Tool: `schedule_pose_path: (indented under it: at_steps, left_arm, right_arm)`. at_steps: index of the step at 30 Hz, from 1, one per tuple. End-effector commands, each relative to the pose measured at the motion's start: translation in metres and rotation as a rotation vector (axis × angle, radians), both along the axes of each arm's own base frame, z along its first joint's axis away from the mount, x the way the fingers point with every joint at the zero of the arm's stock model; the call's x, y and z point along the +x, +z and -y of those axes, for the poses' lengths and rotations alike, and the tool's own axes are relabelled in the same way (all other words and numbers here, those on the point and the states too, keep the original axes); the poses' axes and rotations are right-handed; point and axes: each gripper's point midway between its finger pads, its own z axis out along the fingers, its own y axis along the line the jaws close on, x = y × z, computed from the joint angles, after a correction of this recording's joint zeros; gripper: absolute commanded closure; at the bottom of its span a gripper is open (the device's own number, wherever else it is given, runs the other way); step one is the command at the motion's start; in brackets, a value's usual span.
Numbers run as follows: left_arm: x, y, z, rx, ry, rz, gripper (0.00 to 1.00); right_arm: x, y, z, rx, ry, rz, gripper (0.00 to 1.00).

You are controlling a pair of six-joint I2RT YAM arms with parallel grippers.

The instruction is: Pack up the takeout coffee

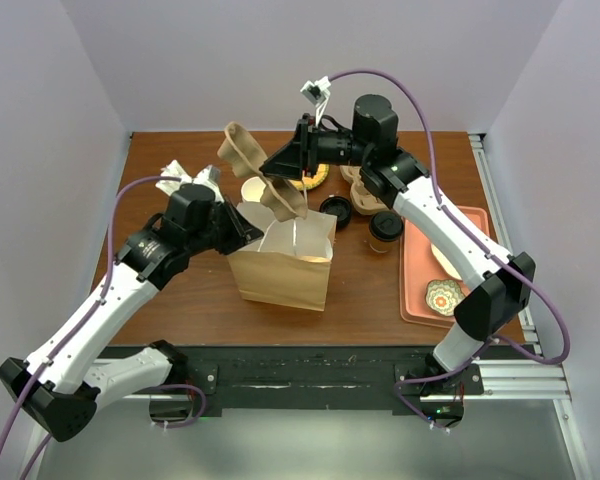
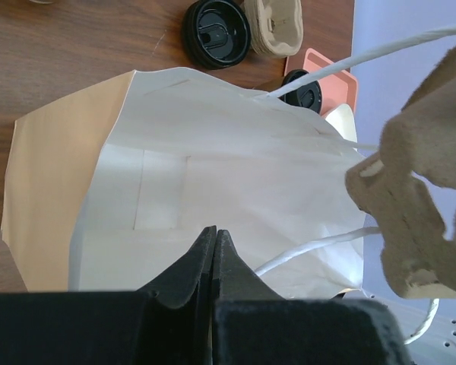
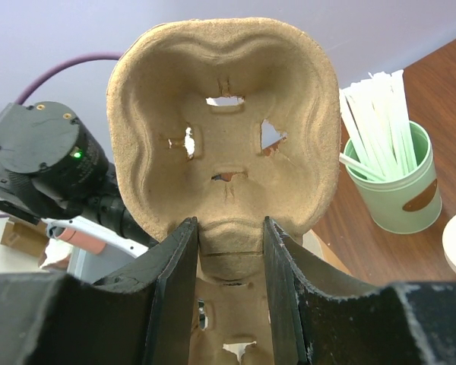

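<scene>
Kraft paper bag (image 1: 280,270) open, takeout coffee (image 1: 385,231) outside it.
From above, we see the coffee upright on the table (image 1: 180,300) just right of the bag, nearer the right gripper (image 1: 273,172), which clasps a pulp cup carrier (image 1: 248,150) over the bag's mouth. At the left wrist, the left gripper (image 2: 215,232) is pinched shut on the bag's near rim. At the right wrist, the carrier fills our view and the coffee is hidden.

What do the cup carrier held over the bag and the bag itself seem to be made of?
The cup carrier looks like moulded paper pulp: tan, matte, fuzzy surface, ragged edges at its holes. The paper bag looks like kraft paper: brown outside, white inside, sharply creased.
</scene>
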Motion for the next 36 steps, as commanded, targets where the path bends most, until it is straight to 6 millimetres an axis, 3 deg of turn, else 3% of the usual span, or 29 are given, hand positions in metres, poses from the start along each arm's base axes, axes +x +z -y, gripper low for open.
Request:
schedule_pose_path:
  at_steps: [1,5,15,18,23,29,36]
  left_arm:
    - [0.003,0.008,0.009,-0.063,-0.016,0.031,1.00]
    - [0.002,0.020,0.021,-0.123,-0.064,0.062,1.00]
    - [-0.007,0.065,0.024,-0.226,-0.120,0.215,1.00]
    - [-0.012,0.069,0.029,-0.252,-0.157,0.238,1.00]
    - [-0.014,0.056,0.026,-0.229,-0.156,0.215,1.00]
    - [-0.002,0.025,-0.003,-0.075,0.010,0.113,1.00]
    - [0.002,0.027,0.011,-0.130,-0.020,0.104,1.00]
  right_arm:
    - [-0.008,0.024,0.006,0.043,-0.009,0.065,0.79]
    - [-0.009,0.023,0.006,0.042,-0.009,0.063,0.79]
    - [-0.006,0.019,0.009,0.033,-0.015,0.057,0.79]
    - [-0.006,0.018,0.010,0.032,-0.015,0.059,0.79]
    - [-0.006,0.020,0.011,0.034,-0.017,0.060,0.79]
    - [-0.006,0.023,0.015,0.035,-0.015,0.069,0.79]
    - [-0.008,0.023,0.016,0.037,-0.012,0.069,0.79]
